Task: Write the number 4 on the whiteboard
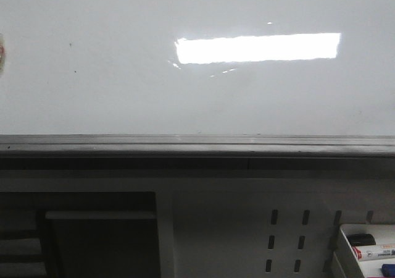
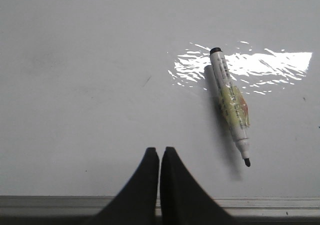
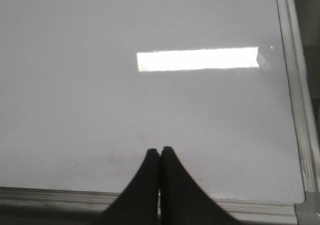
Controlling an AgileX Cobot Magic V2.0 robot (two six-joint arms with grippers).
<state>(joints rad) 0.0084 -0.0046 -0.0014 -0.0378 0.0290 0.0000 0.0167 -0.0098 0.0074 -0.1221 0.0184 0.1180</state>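
The marker (image 2: 230, 105) lies uncapped on the whiteboard (image 2: 90, 85), ahead-right of the closed, empty left end effector (image 2: 159, 152), tip pointing back; right end effector (image 3: 160, 152) likewise closed.

You have broad open room across the whiteboard (image 1: 123, 92): in the front view its white face is bare from 9 o'clock round to 3 o'clock, crossed only by a bright reflection. In the left wrist view, one marker (image 2: 230, 102) lies flat on the board toward 1 o'clock of the closed jaws, well apart from them. The grey rail (image 1: 197, 145) edges the board at 6 o'clock. A tray of markers (image 1: 370, 250) sits below at 4 o'clock.
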